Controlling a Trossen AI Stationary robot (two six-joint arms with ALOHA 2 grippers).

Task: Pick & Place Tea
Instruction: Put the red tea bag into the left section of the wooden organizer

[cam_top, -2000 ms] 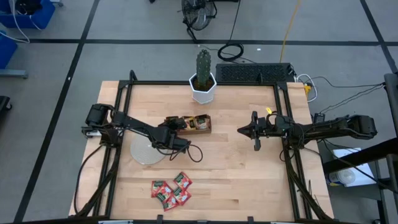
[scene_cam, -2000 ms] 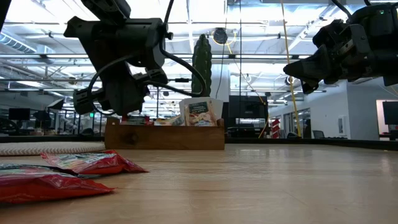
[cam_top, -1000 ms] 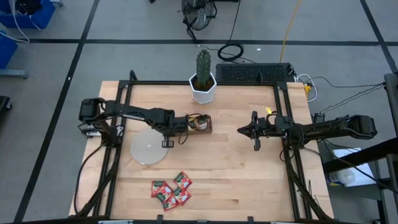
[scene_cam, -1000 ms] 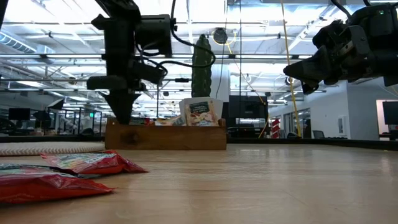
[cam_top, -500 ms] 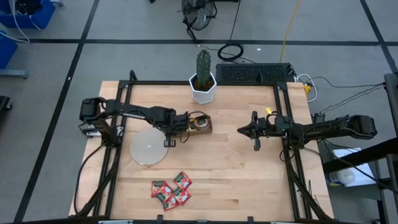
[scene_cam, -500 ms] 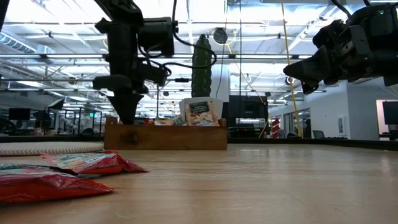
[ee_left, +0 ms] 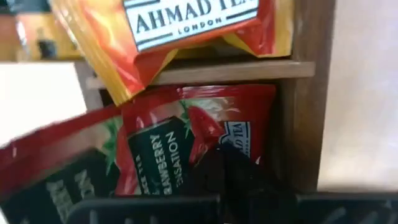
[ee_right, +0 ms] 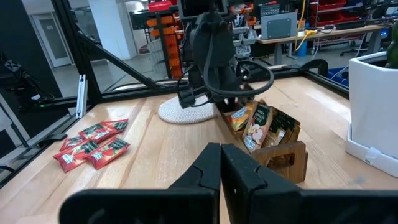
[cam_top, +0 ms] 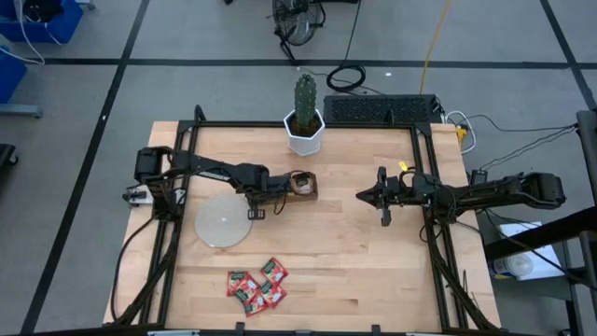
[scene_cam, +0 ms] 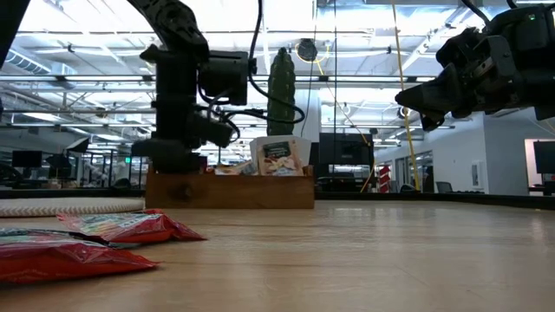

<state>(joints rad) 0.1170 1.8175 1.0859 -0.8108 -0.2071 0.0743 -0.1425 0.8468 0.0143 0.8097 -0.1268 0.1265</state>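
Red tea sachet lies in tray, print running sideways.

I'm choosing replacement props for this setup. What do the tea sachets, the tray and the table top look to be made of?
Red sachet: glossy film or foil, probably; it creases and catches highlights. Orange-yellow sachet: same shiny wrapper, with a printed label. Tray: dark-stained wood, matte, faint grain at the wall and divider. Table top: pale wood planks, light satin finish, seams visible.
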